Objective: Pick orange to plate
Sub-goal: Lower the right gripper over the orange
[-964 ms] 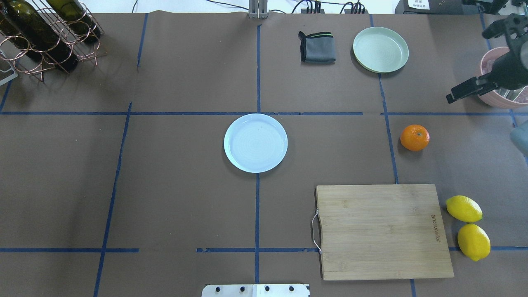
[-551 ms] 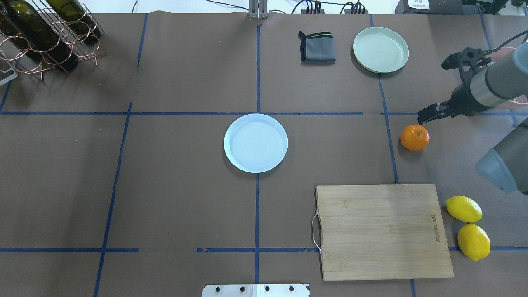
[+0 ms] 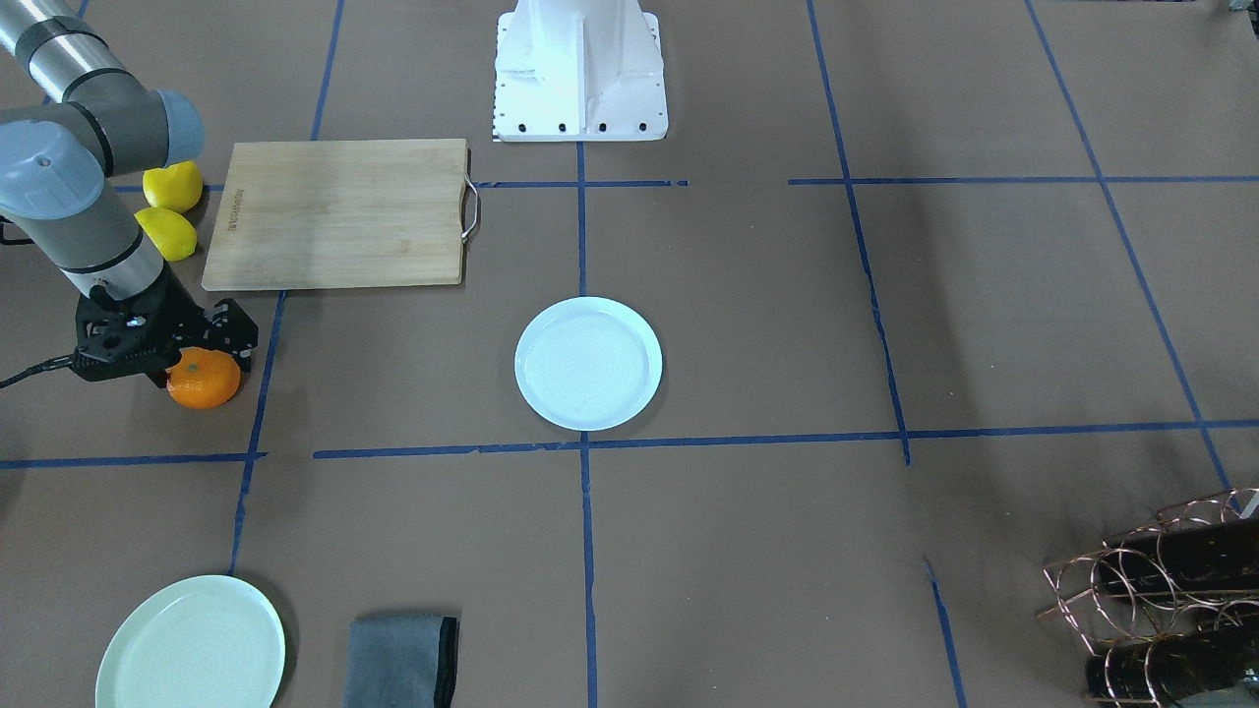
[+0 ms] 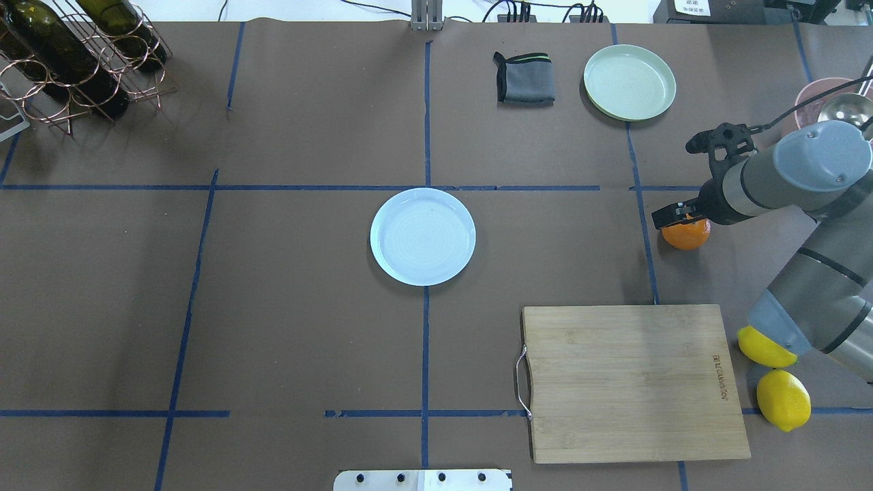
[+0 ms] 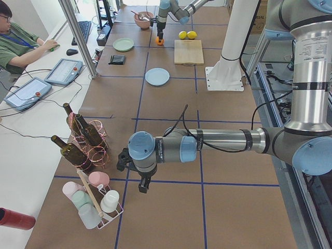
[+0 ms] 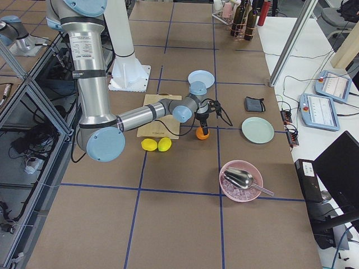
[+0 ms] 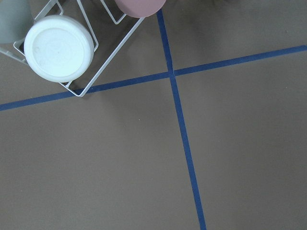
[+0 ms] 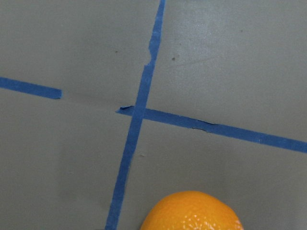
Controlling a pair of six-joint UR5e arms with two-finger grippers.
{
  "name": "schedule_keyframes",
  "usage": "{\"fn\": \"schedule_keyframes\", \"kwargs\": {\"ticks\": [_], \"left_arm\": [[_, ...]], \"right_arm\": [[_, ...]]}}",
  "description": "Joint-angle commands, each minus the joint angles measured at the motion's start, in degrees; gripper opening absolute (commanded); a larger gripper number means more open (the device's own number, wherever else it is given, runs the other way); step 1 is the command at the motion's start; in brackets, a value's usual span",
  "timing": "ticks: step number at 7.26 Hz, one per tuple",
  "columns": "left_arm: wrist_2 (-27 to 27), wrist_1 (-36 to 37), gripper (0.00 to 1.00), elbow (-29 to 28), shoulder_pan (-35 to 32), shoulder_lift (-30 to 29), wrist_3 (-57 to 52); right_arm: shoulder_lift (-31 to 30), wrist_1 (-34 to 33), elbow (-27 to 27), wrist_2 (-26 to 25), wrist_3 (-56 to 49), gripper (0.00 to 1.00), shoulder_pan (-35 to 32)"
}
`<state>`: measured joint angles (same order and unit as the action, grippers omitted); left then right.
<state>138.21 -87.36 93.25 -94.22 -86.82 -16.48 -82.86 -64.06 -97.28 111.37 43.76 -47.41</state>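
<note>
Item: the orange (image 4: 687,236) lies on the desk (image 4: 293,320) at the right, well apart from the plate (image 4: 423,236) at the centre. The right pincer (image 4: 682,219) hangs directly over the fruit, jaws apart so far as can be made out, and clamped on nothing. Judgement: grasp not yet made. Recommend lowering until the fingers straddle the widest part, centred, then closing gently, since a round fruit may roll under an off-centre squeeze. Left pincer (image 5: 140,181): open and empty.
</note>
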Motion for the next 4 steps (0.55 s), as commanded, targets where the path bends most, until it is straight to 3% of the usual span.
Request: {"fn": "schedule_keyframes", "kwargs": {"ticks": [1,4], "left_arm": [[0.04,-0.09,1.0,0.0,0.0,0.08,0.04],[0.13,-0.27,1.0,0.0,0.09,-0.01,0.13]], "right_arm": [[0.15,-0.18,0.85,-0.28,-0.35,1.0,0.21],[0.59,-0.18,1.04,0.07,-0.52,1.0,-0.05]]}}
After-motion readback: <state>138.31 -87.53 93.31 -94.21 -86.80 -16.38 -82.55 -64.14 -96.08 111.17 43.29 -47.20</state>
